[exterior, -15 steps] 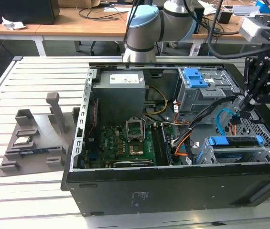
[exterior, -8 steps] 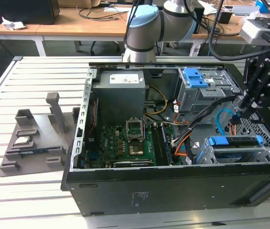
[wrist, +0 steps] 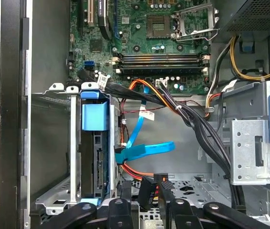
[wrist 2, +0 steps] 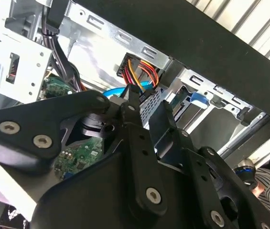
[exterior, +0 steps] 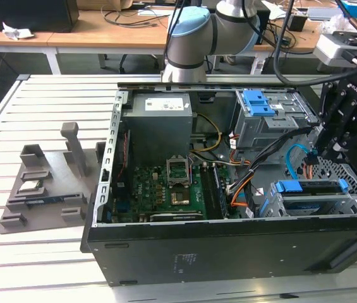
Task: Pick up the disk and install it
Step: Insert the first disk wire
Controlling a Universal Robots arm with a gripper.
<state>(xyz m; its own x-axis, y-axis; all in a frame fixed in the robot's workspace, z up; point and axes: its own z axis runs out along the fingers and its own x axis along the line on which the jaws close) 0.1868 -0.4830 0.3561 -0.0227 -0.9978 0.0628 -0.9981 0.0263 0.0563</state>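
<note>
One open computer case (exterior: 229, 243) lies on its side on a slatted white table (exterior: 39, 265), with one grey power supply box (exterior: 159, 126) at the far end and one green motherboard (exterior: 165, 189) beneath it. The disk (exterior: 311, 187) sits edge-up in the silver drive cage (exterior: 320, 205) at the exterior view's right, its blue carrier bracket along the top edge; in the first wrist view it shows as a dark slab with a blue tab (wrist: 94, 115) between the two metal cage walls. It looks seated in the bay, though how fully it is pushed home is hard to judge from these angles.

One black gripper (exterior: 330, 148) hangs over the case just beside the cage, above the disk and apart from it. In the second wrist view its fingers (wrist 2: 168, 126) stand close together with a narrow gap between them, and nothing is held between them; in the first wrist view the finger links (wrist: 144, 210) sit over the perforated case floor next to one black connector with red and orange wires (wrist: 146, 183).

One flat blue data cable (wrist: 142, 148) loops across the middle of the case. A second blue latch piece (exterior: 258, 102) tops the upper drive bay. Outside the case, at the exterior view's left, stands one grey fixture (exterior: 42, 186) with several upright posts.
</note>
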